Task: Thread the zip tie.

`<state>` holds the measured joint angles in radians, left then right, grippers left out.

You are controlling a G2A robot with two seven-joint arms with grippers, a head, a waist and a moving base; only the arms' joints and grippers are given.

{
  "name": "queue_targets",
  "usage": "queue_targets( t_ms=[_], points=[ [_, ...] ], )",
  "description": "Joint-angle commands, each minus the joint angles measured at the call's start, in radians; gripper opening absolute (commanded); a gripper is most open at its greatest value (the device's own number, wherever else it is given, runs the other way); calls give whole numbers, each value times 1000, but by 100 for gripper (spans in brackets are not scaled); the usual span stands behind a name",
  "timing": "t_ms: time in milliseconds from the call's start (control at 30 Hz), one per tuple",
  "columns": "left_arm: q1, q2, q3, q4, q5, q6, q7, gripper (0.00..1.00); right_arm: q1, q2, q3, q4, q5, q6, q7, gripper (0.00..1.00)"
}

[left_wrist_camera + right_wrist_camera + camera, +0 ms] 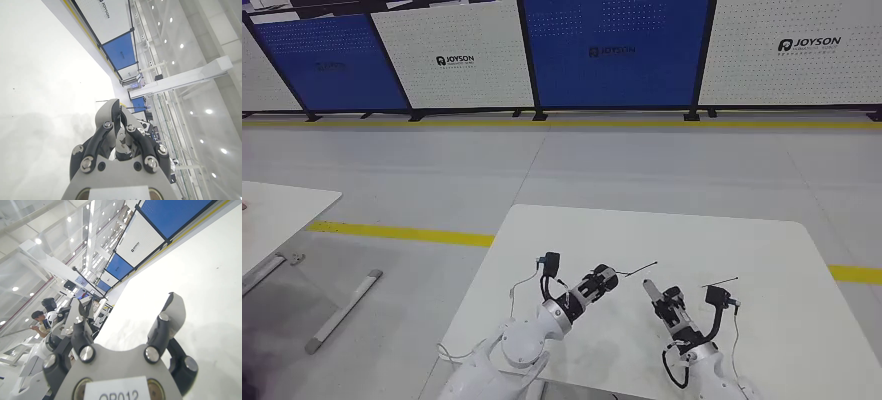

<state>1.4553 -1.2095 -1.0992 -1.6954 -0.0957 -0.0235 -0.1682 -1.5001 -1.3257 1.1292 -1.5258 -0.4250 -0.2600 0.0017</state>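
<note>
The black zip tie (637, 268) juts out over the white bench (742, 240), pinched between my left fingers (107, 113). My right fingers (175, 306) hang spread and empty, low over the bench's near side.

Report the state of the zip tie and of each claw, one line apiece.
zip tie: bent at an angle, not looped or threaded, pinched in the left claw.
left claw: shut on the zip tie.
right claw: open, holding nothing.
</note>
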Motion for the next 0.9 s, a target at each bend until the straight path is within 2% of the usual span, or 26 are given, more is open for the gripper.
queue_targets(
  t_ms=[0,133,200,333,433,700,867],
  points=[
    [0,0,0,0,1,0,0,0,0,0,0,0,0,0,0,100],
    [3,-2,3,-1,-20,-2,-2,0,7,1,1,5,-37,13,0,100],
    [7,-4,-2,-7,-105,-1,-35,0,18,3,-5,23,-136,27,-29,100],
    [18,-1,-31,-31,-198,18,-79,0,38,2,-40,59,-348,67,-111,100],
    [21,0,-48,-43,-244,42,-89,0,41,-3,-60,72,-383,63,-162,100],
    [21,0,-47,-41,-241,42,-84,0,41,-3,-60,72,-383,63,-162,100],
    [11,-2,-26,-33,-179,33,-49,0,49,-3,-81,69,-456,115,-95,100]
  ],
)
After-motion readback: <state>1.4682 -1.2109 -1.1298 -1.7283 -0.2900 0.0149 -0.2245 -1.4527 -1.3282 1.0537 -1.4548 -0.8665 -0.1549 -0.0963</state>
